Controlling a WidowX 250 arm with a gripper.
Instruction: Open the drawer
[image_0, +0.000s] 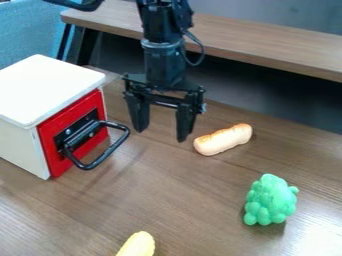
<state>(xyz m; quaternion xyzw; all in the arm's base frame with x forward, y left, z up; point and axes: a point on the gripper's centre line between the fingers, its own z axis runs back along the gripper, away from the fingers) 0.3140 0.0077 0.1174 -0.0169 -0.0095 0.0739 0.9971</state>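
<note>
Red-fronted, the drawer (55, 161) sits shut in its white box (50, 87). My claw (161, 136) hangs open and empty near its black handle (108, 153). I judge this the approach; next, I should grip that handle, then pull outward.

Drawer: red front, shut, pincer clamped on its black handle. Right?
No, the pincer isn't clamped on the black handle. The camera view shows it hanging beside the handle, fingers apart, with nothing between them. The rest holds: the drawer's red front looks shut.
</note>
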